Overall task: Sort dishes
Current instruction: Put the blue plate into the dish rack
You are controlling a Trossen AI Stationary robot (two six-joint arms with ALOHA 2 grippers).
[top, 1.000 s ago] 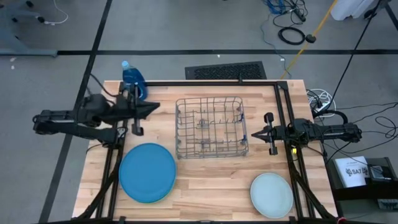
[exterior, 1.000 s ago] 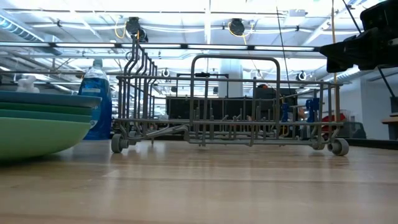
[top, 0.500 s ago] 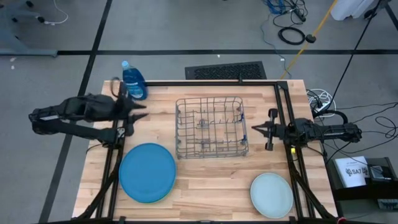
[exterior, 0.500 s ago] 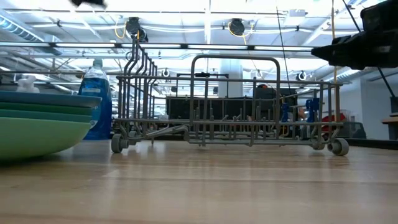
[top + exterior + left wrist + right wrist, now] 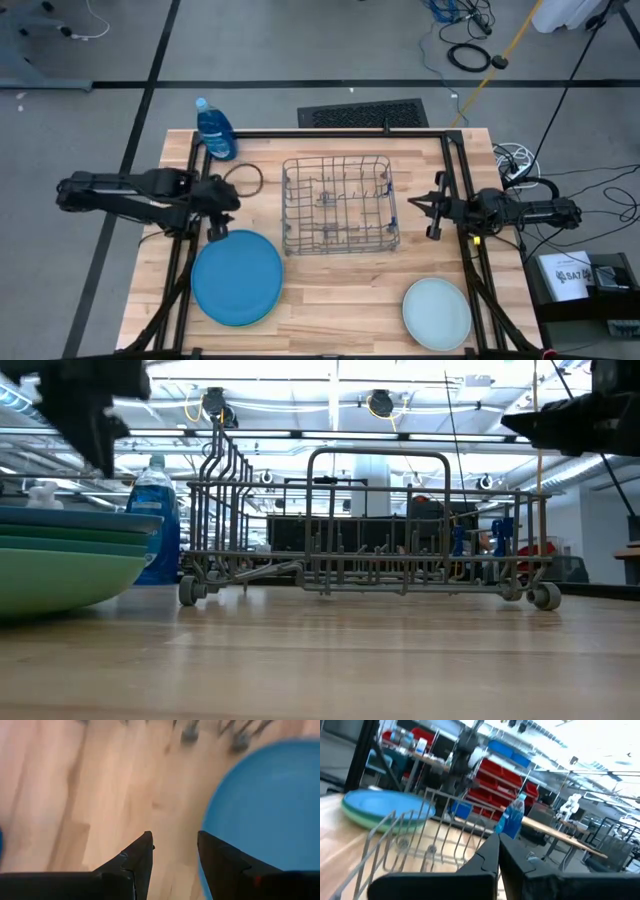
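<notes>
Nearest, the pale mint plate [image 5: 436, 313] lies flat by the desk's [image 5: 330, 300] front right corner, and the stack topped by the bright blue plate [image 5: 237, 277] sits front left. Just behind that stack the left gripper [image 5: 214, 226] hangs empty with its fingers parted, presumably to take the rim. Farther back stands the wire rack [image 5: 338, 203], beside which the right gripper [image 5: 432, 205] waits closed and empty. The low view shows teal and green plates [image 5: 60, 560] under the blue.
</notes>
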